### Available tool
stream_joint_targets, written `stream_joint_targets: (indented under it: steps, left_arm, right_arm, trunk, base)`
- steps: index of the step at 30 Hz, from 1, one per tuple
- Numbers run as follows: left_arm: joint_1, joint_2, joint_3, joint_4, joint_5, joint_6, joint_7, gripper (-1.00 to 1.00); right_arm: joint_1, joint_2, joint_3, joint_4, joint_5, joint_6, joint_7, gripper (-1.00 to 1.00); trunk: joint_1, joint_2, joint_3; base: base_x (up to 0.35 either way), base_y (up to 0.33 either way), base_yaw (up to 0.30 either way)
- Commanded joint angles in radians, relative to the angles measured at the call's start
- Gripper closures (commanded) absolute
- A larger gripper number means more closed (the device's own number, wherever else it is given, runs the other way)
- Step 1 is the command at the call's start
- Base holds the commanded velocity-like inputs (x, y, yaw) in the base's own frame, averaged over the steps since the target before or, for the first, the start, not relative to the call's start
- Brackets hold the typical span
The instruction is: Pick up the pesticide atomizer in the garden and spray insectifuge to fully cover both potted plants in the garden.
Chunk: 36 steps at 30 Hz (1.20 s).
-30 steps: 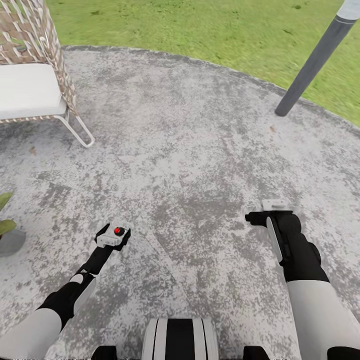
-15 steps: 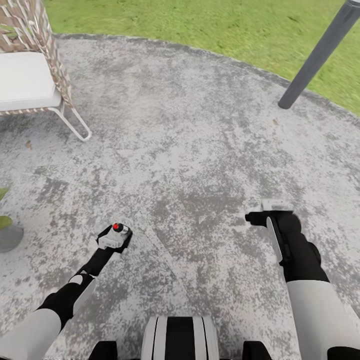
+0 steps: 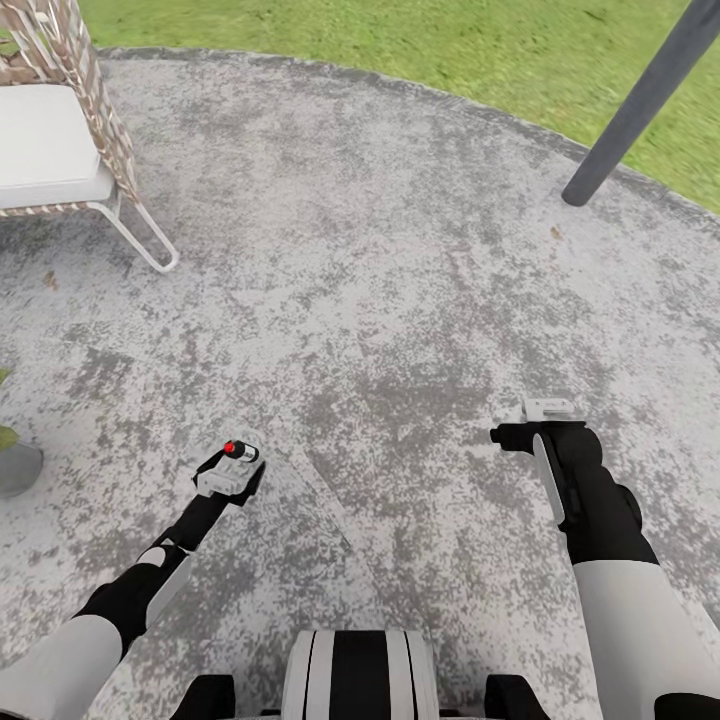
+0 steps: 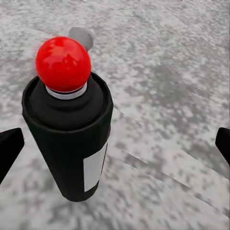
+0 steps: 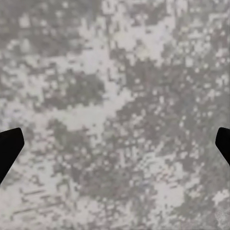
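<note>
The pesticide atomizer [image 4: 67, 124] is seen upright between the spread fingers of the left gripper [image 3: 229, 472], apparently unclamped, while the right gripper [image 3: 535, 420] is held open and empty, well apart.

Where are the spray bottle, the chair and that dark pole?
pesticide atomizer [image 4: 72, 139]: left wrist view, dark body.
chair [image 3: 45, 145]: head view, white seat cushion.
pole [image 3: 632, 118]: head view, mid-shaft.

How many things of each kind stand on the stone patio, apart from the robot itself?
Spray bottle: 1
Chair: 1
Pole: 1
Potted plant, partly cut off at the picture's edge: 1
Total: 4
</note>
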Motion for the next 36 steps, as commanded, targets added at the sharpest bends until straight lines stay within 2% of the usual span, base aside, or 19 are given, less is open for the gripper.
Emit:
stream_joint_targets:
  steps: [1,9,17,23,36]
  left_arm:
    - [0.000,0.005,0.000,0.000,-0.002,-0.001,0.000,-1.00]
    - [0.001,0.012,0.000,-0.002,-0.006,0.000,0.002,-1.00]
    - [-0.014,0.012,0.000,-0.003,-0.009,0.007,0.005,-1.00]
    - [-0.017,0.012,0.000,0.000,-0.009,0.006,0.041,-1.00]
    - [-0.067,0.012,0.000,0.030,-0.009,0.008,0.043,-1.00]
  right_arm:
    - [0.000,0.000,0.000,0.000,0.000,0.000,0.000,-1.00]
    - [0.000,0.000,0.000,0.000,0.000,0.000,0.000,-1.00]
    - [0.000,0.000,0.000,0.000,0.000,0.000,0.000,-1.00]
    - [0.000,0.000,0.000,0.000,0.000,0.000,0.000,-1.00]
    - [0.000,0.000,0.000,0.000,0.000,0.000,0.000,-1.00]
  trunk:
    - [0.000,0.000,0.000]
    - [0.000,0.000,0.000]
    - [0.004,-0.002,-0.031]
    - [0.004,-0.002,-0.031]
    - [0.004,-0.002,-0.031]
  base:
    - [0.000,0.000,0.000]
    - [0.000,0.000,0.000]
    - [0.000,0.000,0.000]
    - [0.000,0.000,0.000]
    - [0.000,0.000,0.000]
